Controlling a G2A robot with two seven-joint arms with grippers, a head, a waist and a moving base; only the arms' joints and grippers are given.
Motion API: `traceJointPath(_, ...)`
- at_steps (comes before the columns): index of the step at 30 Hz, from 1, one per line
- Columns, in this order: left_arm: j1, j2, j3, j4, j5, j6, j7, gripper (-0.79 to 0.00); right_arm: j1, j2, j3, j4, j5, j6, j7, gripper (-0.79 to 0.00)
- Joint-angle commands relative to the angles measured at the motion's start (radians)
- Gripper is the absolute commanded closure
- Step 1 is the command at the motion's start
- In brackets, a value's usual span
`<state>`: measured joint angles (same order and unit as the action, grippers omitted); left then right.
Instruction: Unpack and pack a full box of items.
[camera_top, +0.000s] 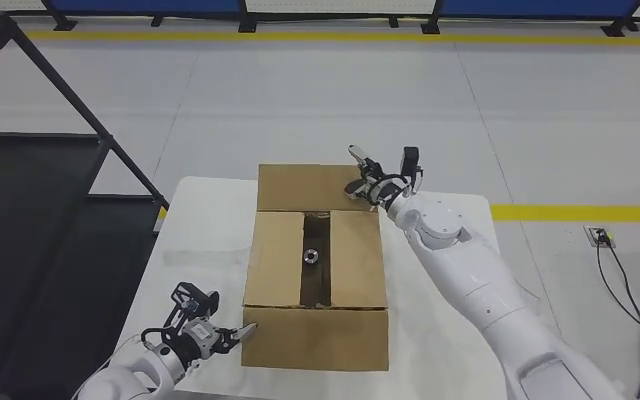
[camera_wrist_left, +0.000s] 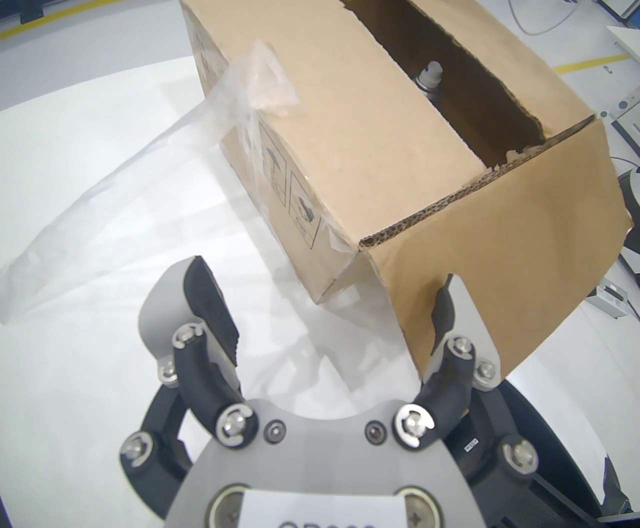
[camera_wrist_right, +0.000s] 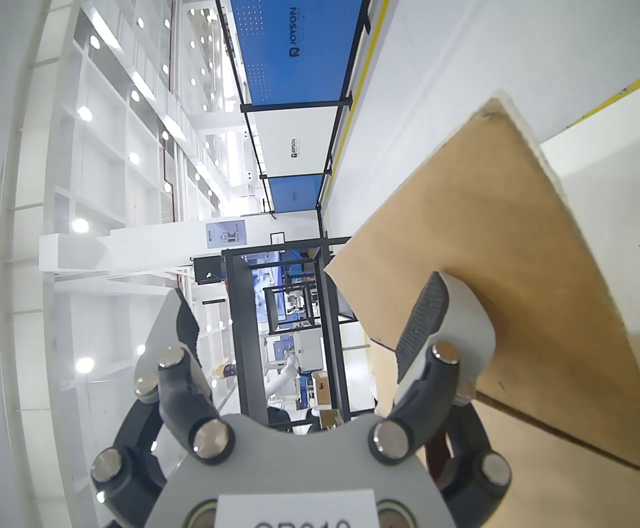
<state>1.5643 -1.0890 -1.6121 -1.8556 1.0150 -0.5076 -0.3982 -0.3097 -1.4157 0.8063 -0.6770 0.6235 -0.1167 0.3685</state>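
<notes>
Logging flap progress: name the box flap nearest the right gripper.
The far flap, folded out away from the robot, at the right gripper. The two long flaps lie across the top; the near flap slopes toward the left gripper.

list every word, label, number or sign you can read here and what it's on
box side: two framed handling pictograms, no words
white label on left tool: cut off at picture's edge, unreadable
white label on right tool: likewise cut off, unreadable
blue panel and white panel behind: brand mark only, not quoted
wall poster: too small to read
</notes>
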Motion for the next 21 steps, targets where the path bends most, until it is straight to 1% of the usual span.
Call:
traceJointPath(1,0.004,0.001,-0.001,0.001,0.003,0.003,0.002,-0.785,0.015,-0.016,-0.011,0.045,-0.001,-0.013,-0.017,-0.785)
traceJointPath(4,0.010,0.002,-0.005,0.003,0.003,0.007,0.008,-0.785,0.033,-0.042,-0.024,0.106,0.010,-0.034,-0.022,-0.785)
traceJointPath(11,0.018,0.004,-0.006,0.010,0.010,0.012,0.010,-0.785,0.076,-0.092,-0.053,0.231,-0.023,-0.013,-0.048,-0.785)
traceJointPath(21,0.019,0.008,0.004,0.016,0.031,0.016,0.007,-0.785,0.111,-0.131,-0.062,0.325,-0.079,0.005,-0.053,-0.785)
